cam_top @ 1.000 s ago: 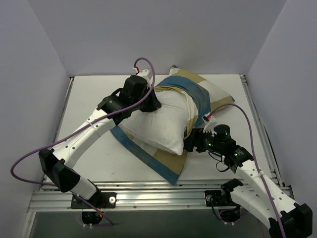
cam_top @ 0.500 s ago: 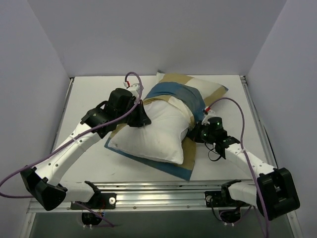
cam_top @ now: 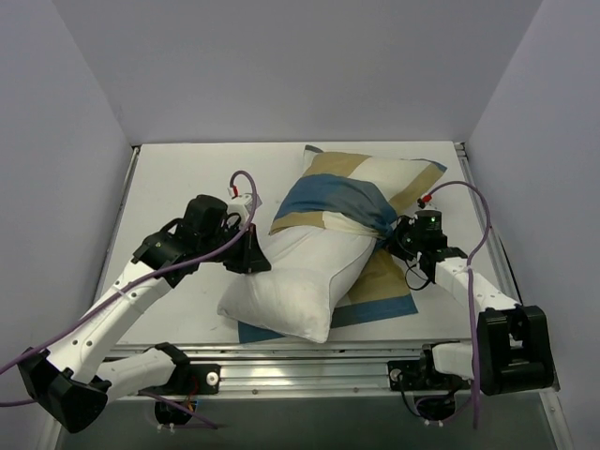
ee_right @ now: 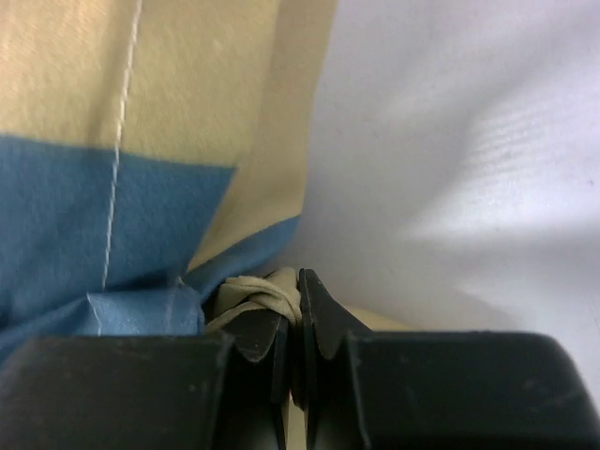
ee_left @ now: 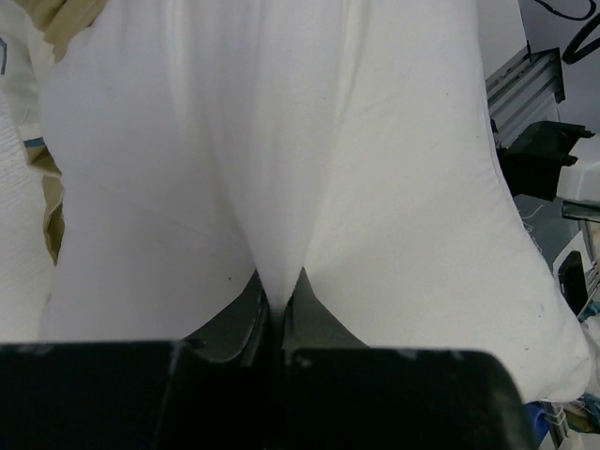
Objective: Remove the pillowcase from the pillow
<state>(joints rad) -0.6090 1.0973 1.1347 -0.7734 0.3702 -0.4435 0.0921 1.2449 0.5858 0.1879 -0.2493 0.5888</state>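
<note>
Part of the pillow (cam_top: 300, 279) lies hidden inside the pillowcase (cam_top: 334, 198).

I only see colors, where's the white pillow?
In the top view, the pillow lies mid-table, far end inside the pillowcase, left gripper pinching its left side.

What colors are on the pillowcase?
The pillowcase has blue, tan and cream blocks; clearest in the top view.
</note>
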